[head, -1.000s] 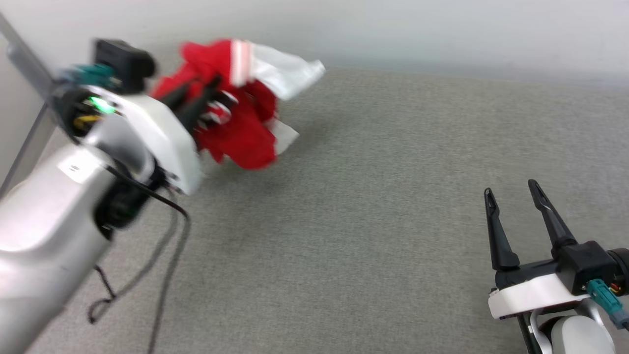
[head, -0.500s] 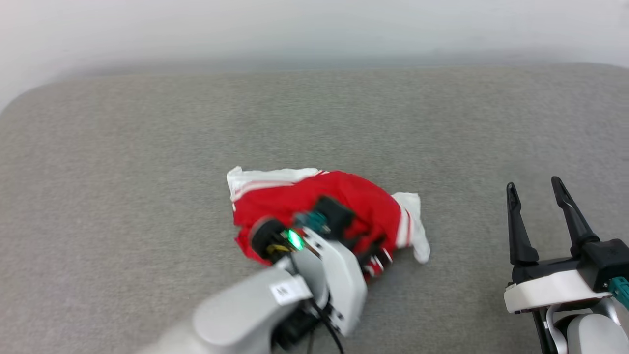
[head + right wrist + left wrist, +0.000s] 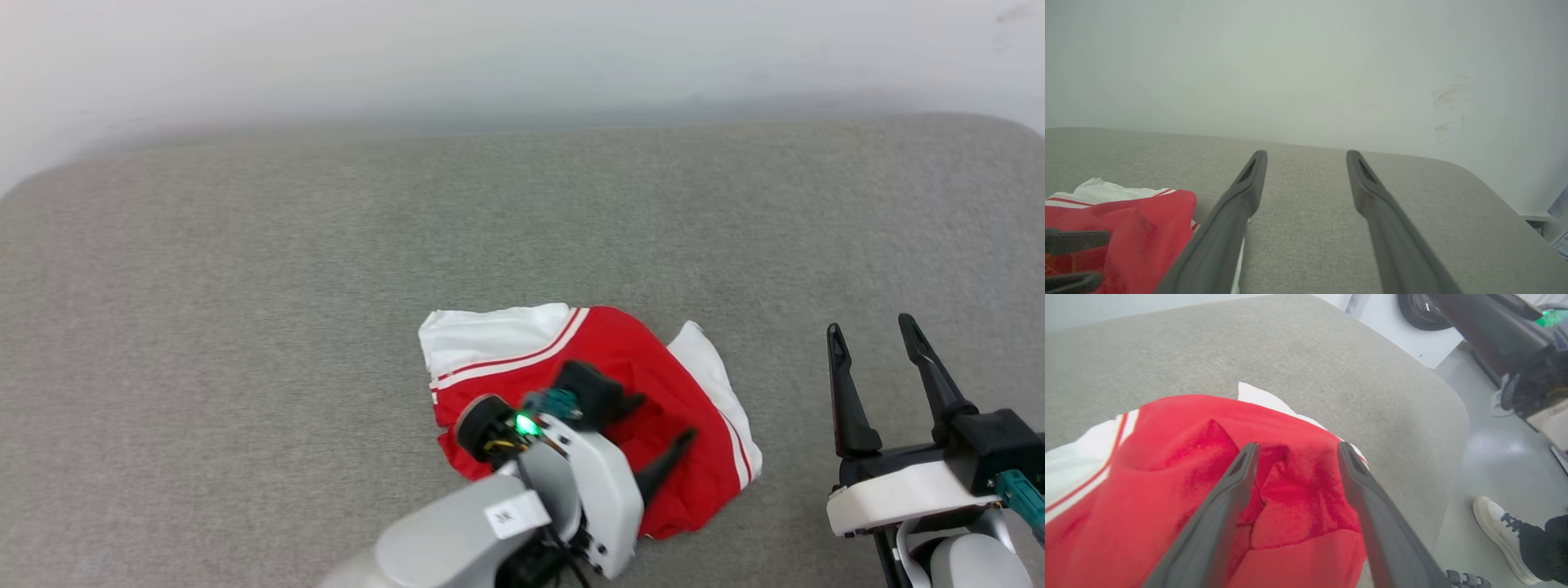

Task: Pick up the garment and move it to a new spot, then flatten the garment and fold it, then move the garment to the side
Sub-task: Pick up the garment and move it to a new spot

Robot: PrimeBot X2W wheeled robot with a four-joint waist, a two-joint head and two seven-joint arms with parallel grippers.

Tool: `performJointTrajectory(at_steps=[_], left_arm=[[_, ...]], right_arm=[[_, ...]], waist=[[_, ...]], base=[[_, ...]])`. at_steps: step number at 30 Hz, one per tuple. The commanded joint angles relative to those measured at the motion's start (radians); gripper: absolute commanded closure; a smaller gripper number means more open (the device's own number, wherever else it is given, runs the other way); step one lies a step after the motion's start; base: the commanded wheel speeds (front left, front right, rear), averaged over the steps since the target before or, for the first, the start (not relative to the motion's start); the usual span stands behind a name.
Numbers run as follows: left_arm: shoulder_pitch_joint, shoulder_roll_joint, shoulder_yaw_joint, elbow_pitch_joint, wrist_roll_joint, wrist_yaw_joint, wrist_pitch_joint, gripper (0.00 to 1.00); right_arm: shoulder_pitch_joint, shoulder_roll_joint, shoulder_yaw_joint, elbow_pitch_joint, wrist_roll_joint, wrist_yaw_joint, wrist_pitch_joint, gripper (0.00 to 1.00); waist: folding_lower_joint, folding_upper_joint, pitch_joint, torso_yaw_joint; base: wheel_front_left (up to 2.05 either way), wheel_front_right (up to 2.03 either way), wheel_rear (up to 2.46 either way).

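Now: garment lying crumpled, both grippers standing open

Low in the middle of the head view, the garment [image 3: 629, 351] is lying in a rumpled heap on the grey cushion [image 3: 245, 286]; red cloth is facing up, with a white sleeve [image 3: 482, 339] showing at its upper left and more white running down its right edge, both bordered by red-and-white stripes.

The left gripper [image 3: 663, 416] is reaching in from the bottom edge over the lower right part of the heap; its fingers [image 3: 669, 457] are standing wide apart, pinching nothing; in the left wrist view it [image 3: 1297, 446] is pointing at creased red folds of the garment [image 3: 1167, 477], and whether the tips are touching the cloth I cannot tell; a person's white shoe [image 3: 1498, 522] is resting on the floor [image 3: 1494, 457] at the lower right of that view, past the cushion's rounded corner.

The right gripper [image 3: 870, 327] is hovering at the lower right of the head view, well apart from the garment, open and holding nothing; in the right wrist view it [image 3: 1306, 154] is pointing across bare cushion toward the pale wall [image 3: 1306, 61], with the garment [image 3: 1126, 228] at the lower left.
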Motion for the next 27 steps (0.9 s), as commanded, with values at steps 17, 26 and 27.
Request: performJointTrajectory(at_steps=[17, 26, 27], left_arm=[[0.130, 0.348, 0.372, -0.241, 0.058, 0.065, -0.235, 0.00], [0.499, 0.301, 0.725, -0.421, 0.249, 0.059, -0.234, 0.00], [0.531, 0.284, 0.755, -0.427, 0.272, 0.056, -0.234, 0.00]], right_arm=[[0.061, 0.000, -0.017, 0.057, -0.025, -0.001, -0.002, 0.00], [0.081, 0.000, -0.021, 0.075, -0.013, -0.001, -0.002, 0.00], [0.082, 0.000, -0.021, 0.076, -0.011, -0.001, -0.002, 0.00]], waist=[[0.0001, -0.0001, -0.098, 0.136], [0.0001, -0.0001, -0.124, 0.150], [0.0001, -0.0001, -0.126, 0.150]], base=[[0.00, 0.00, 0.00], [0.00, 0.00, 0.00], [0.00, 0.00, 0.00]])
